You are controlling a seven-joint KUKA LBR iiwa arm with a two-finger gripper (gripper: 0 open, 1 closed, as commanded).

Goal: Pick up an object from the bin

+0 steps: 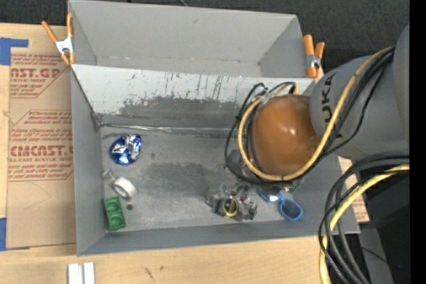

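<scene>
My gripper [245, 184] is low in the bin's front right part, and its dark body shows just under the arm's orange dome. Right below it, on the bin floor, lies a small dark cluttered thing with a yellow ring [231, 204]. A blue loop-shaped thing [290, 210] lies to the right of that, near the front right corner. From this view I cannot make out whether anything is held.
Along the left side lie a crumpled blue and white thing [125, 149], a small white and silver thing [124, 187] and a green block [114, 214]. The arm with its cables covers the bin's right part.
</scene>
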